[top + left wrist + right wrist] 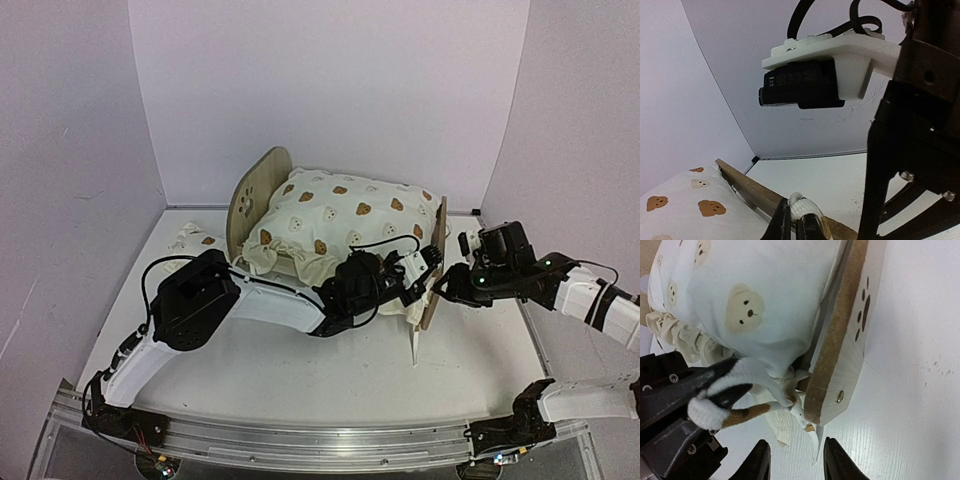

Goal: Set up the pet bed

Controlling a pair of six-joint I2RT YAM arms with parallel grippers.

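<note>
The pet bed [258, 195] stands at the middle back, headboard to the left and footboard [434, 270] to the right. A cream bear-print cushion [345, 220] lies on it. My left gripper [428, 266] reaches across to the footboard's near corner. In the left wrist view it [792, 212] is shut on a white fuzzy tie [806, 206] beside the wooden board [747, 182]. My right gripper [796, 462] hangs open just off that corner of the footboard [850, 340]. A thin loose tie end [816, 440] dangles between its fingers without touching them. The cushion [765, 295] bulges against the board.
A small cream bear-print pillow [195, 238] lies on the table left of the headboard. White walls close in the back and both sides. The left arm [260, 300] stretches across the table in front of the bed.
</note>
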